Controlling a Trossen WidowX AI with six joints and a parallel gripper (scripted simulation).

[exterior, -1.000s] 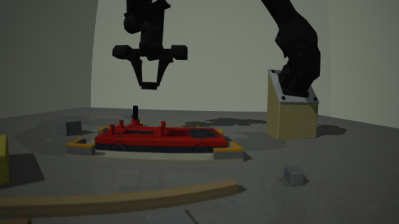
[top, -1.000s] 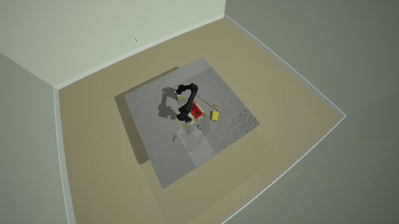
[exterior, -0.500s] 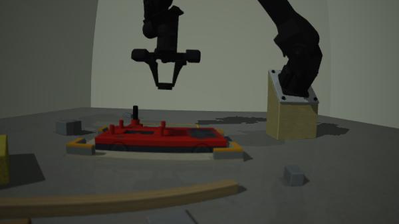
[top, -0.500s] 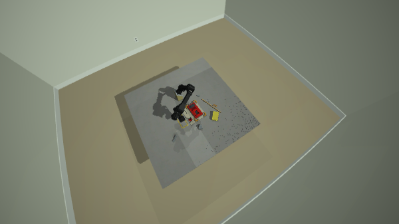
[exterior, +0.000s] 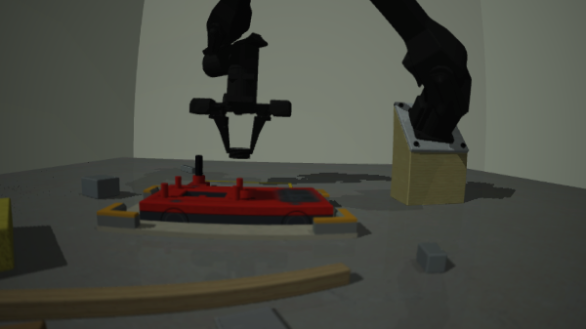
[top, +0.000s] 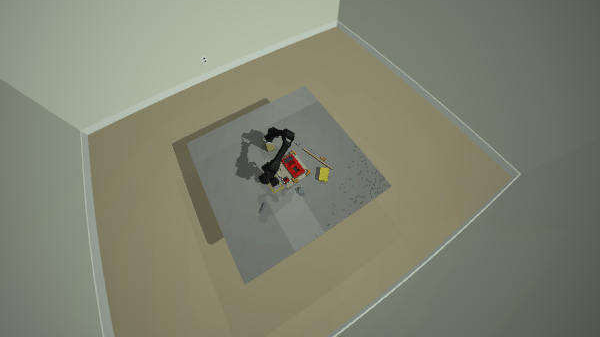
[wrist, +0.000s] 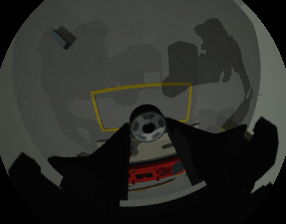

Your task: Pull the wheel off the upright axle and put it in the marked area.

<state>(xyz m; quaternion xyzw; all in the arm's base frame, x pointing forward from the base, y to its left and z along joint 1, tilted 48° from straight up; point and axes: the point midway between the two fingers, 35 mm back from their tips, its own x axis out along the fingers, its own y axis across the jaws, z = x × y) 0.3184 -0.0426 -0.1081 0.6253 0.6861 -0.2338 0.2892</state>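
The wheel, dark with a grey spoked hub, is off the axle. My gripper is shut on it and holds it level in the air. In the exterior view it hangs above and to the right of the bare black axle, which stands upright on its red mount. The marked area is a yellow outline on the table. In the wrist view the wheel overlaps its near edge, and the area lies beyond the wheel. The arm's shadow falls across one corner of it.
A red car body sits on a pale board with orange-topped corner blocks. Around it lie a yellow block, grey blocks and a wooden strip. The arm stands on a wooden base.
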